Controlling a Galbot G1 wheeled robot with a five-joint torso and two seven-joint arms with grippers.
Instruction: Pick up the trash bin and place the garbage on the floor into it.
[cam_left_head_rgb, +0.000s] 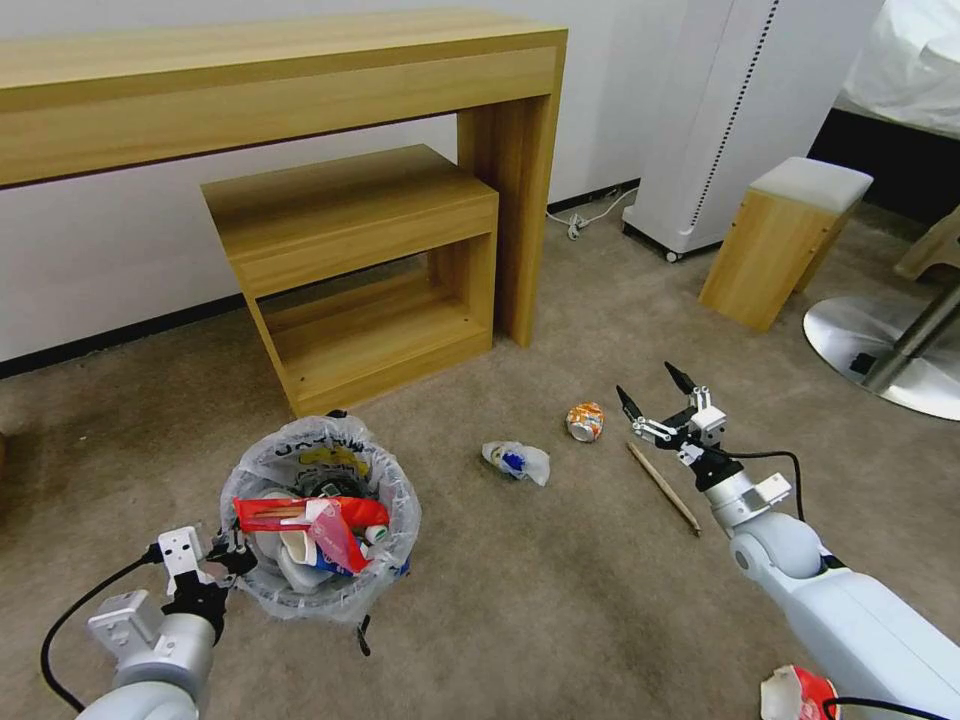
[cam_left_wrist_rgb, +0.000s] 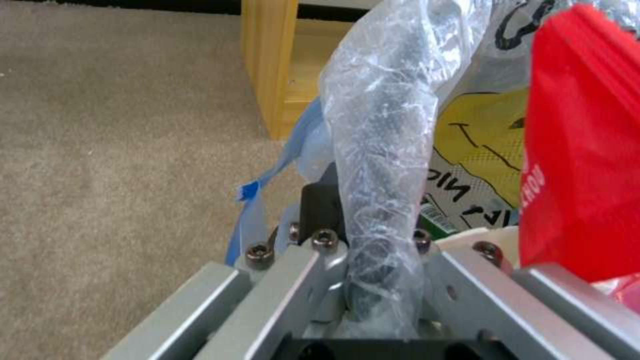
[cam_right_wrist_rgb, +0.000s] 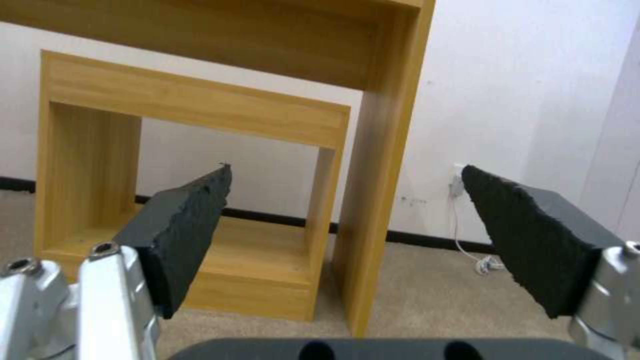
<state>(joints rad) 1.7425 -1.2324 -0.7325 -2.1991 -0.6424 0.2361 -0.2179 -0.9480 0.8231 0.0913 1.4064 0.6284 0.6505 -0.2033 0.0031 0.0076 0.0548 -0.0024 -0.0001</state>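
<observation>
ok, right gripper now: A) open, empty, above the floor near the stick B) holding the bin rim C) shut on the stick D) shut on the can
A: the right gripper has its fingers spread with nothing between them, near the can and the stick.

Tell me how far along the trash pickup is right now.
Partly done. The trash bin already holds red wrappers and a paper cup, and the left gripper is clamped on its rim. The right gripper is open and empty above the floor. Left lying there: a crushed can, a crumpled wrapper, a wooden stick.
</observation>
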